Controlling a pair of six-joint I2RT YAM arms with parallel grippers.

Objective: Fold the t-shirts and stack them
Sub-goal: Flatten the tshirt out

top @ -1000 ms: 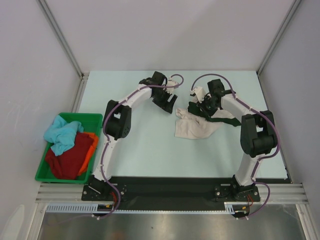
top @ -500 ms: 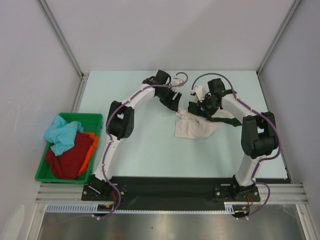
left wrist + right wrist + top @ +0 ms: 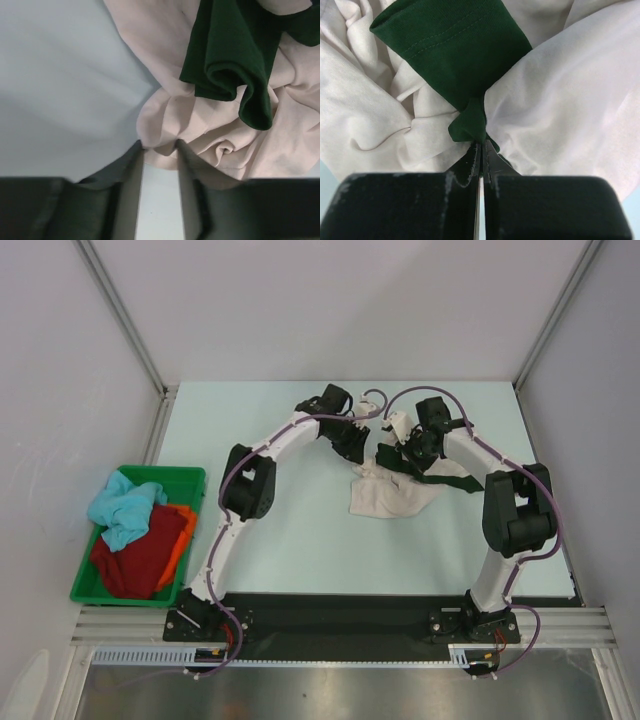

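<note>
A cream shirt (image 3: 385, 502) lies crumpled on the counter (image 3: 280, 530), right of the middle and between the two arms. A green shirt (image 3: 443, 478) is tangled over its far right part, partly on top of it and partly trailing as a dark strip toward the right arm. The right gripper (image 3: 481, 148) is closed tight, its fingers pressed together on a small pinched fold of the green shirt. In the right wrist view, cream cloth bunches up on both sides of that fold, and a hemmed green end stands up just behind it. The left gripper (image 3: 159, 146) sits at the far left corner of the pile. It is parted to a narrow gap with bare counter showing between the fingers. The rumpled edge of the cream shirt touches both fingertips, but the pictures do not show any cloth held between them. In the left wrist view a rolled fold of the green shirt lies on the cream one just beyond that edge. Well apart from the pile, a green bin (image 3: 190, 476) at the left edge of the counter holds a blue shirt (image 3: 120, 508) on top, a red shirt (image 3: 138, 558) under it and an orange shirt (image 3: 184, 528) along the right side.
</note>
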